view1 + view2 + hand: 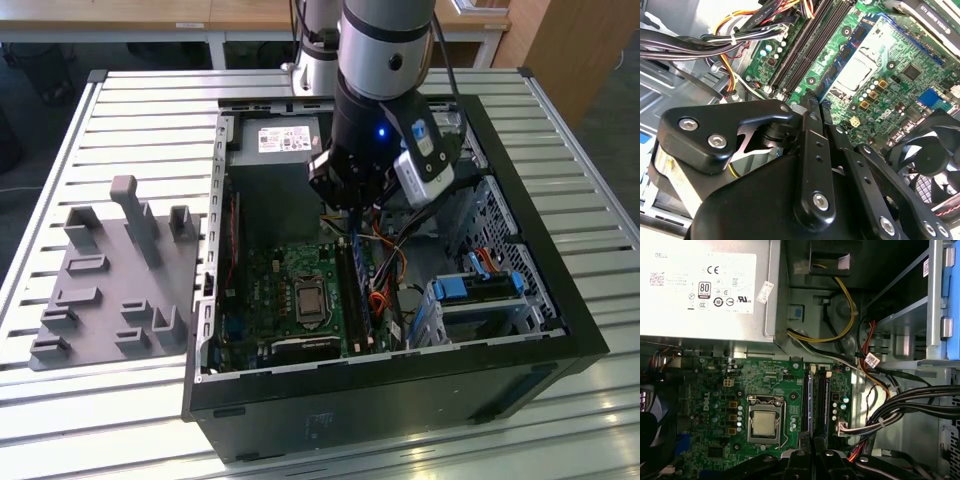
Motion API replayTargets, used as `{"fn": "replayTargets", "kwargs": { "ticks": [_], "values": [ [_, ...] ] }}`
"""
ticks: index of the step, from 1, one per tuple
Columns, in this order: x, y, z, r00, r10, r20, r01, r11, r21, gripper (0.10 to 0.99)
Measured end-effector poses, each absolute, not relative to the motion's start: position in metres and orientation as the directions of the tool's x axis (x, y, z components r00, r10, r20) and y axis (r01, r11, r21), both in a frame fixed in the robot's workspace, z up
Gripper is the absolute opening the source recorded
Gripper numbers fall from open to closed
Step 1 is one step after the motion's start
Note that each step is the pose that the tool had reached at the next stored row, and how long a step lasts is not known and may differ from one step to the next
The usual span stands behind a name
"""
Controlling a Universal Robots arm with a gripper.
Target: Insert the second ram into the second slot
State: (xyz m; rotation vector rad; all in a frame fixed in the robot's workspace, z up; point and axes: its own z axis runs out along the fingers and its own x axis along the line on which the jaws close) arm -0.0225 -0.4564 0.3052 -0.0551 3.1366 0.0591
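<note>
I am looking down into the open computer case (350, 410) on the slatted table (120, 110). The one arm is hanging over it, with its gripper (350, 215) poised above the far end of the memory slots (807, 400). In both wrist views the two fingers (812, 145) are lying drawn in against each other, tips all but meeting, and I am making out the end of the second ram pinched between them. The second ram (363, 295) is showing as a thin blue strip held on edge in the fingertips, over the slot row and running toward the near wall. It is not seated. A bundle of cables (385, 270) is crowding the slot row on the exterior view's right, and the processor socket (308, 300) is sitting near it on the left. The power supply (285, 140) is closing off the far end, and the drive cage (490, 290) is lining the right wall. The open room is lying straight above the motherboard (255, 290). I am counting one arm, one gripper, two fingers, one socket, one power supply, one fan (932, 150) and two dark slot strips side by side in the first wrist view. One grey fixture tray (100, 290) is lying outside the case, well apart, on the exterior view's left.
</note>
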Motion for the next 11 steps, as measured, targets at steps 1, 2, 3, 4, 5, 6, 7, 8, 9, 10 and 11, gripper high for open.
{"fn": "replayTargets", "kwargs": {
  "ticks": [1, 2, 3, 4, 5, 6, 7, 8, 9, 10, 11],
  "values": [
    [-0.0225, -0.4564, 0.3047, -0.999, -0.035, -0.005, -0.035, 0.999, 0.038, 0.137],
    [-0.0225, -0.4564, 0.3042, -0.999, -0.035, -0.005, -0.035, 0.999, 0.038, 0.137],
    [-0.0225, -0.4564, 0.3036, -0.999, -0.035, -0.005, -0.035, 0.999, 0.038, 0.137],
    [-0.0225, -0.4564, 0.3032, -0.999, -0.035, -0.005, -0.035, 0.999, 0.038, 0.137],
    [-0.0225, -0.4564, 0.3026, -0.999, -0.035, -0.005, -0.035, 0.999, 0.038, 0.137],
    [-0.0225, -0.4564, 0.3021, -0.999, -0.035, -0.005, -0.035, 0.999, 0.038, 0.137],
    [-0.0225, -0.4564, 0.3017, -0.999, -0.035, -0.005, -0.035, 0.999, 0.038, 0.137],
    [-0.0225, -0.4564, 0.3012, -0.999, -0.035, -0.005, -0.035, 0.999, 0.037, 0.137],
    [-0.0225, -0.4564, 0.3007, -0.999, -0.035, -0.005, -0.035, 0.999, 0.038, 0.137],
    [-0.0225, -0.4564, 0.3002, -0.999, -0.035, -0.005, -0.035, 0.999, 0.038, 0.137],
    [-0.0225, -0.4564, 0.2998, -0.999, -0.035, -0.005, -0.035, 0.999, 0.037, 0.137]
  ]
}}
